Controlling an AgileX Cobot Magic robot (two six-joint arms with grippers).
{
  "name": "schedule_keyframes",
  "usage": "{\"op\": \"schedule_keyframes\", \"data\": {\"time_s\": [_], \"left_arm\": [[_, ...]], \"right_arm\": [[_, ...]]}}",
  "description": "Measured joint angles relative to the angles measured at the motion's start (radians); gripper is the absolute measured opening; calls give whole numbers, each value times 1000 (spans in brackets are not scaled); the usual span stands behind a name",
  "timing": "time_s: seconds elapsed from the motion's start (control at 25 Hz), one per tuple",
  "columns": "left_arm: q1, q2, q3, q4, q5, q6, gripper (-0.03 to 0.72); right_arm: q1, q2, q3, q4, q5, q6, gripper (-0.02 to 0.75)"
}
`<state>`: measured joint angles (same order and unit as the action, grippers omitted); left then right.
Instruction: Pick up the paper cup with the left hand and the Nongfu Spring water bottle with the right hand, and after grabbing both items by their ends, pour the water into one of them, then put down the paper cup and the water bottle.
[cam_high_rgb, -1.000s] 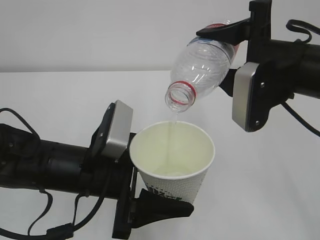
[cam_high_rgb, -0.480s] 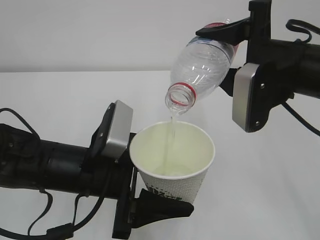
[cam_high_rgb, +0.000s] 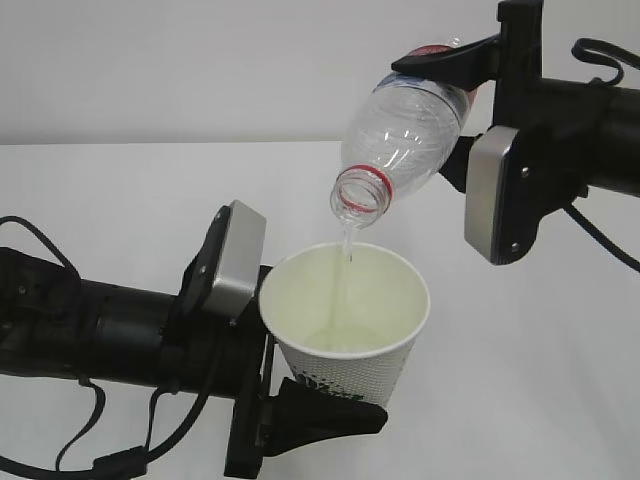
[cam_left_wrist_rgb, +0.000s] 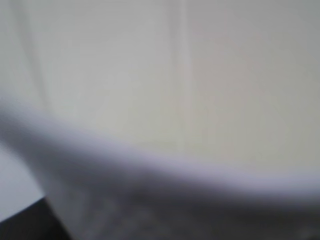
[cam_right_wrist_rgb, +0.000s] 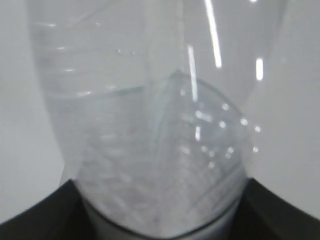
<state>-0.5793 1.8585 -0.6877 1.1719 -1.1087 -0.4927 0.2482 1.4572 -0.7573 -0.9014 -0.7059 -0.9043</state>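
So honestly not much has moved in the last second. The right gripper (cam_high_rgb: 455, 95) has the Nongfu Spring water bottle (cam_high_rgb: 405, 125) pinched by its base end, neck tipped down to the left, same tilt as a moment ago. The left gripper (cam_high_rgb: 300, 415) is clamped on the bottom of the paper cup (cam_high_rgb: 345, 330), holding it up off the desk (cam_high_rgb: 120, 190) right under the bottle's mouth, leaning a bit to the right. Neither arm has budged.

What does change is the water (cam_high_rgb: 347, 262): the thin stream from the mouth keeps running into the cup, and a little pool sits at the bottom. From the bottle-side camera there's still water in it, so I'd say the pour is mid-way, not wrapping up. Putting both things back down on the desk is still to come.
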Motion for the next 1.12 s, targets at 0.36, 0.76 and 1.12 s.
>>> {"op": "schedule_keyframes", "data": {"time_s": [0.36, 0.76, 1.12], "left_arm": [[0, 0, 0, 0, 1, 0, 529], [0, 0, 0, 0, 1, 0, 529], [0, 0, 0, 0, 2, 0, 529]], "right_arm": [[0, 0, 0, 0, 0, -6, 475], [0, 0, -2, 0, -2, -22, 475], [0, 0, -2, 0, -2, -35, 475]]}}
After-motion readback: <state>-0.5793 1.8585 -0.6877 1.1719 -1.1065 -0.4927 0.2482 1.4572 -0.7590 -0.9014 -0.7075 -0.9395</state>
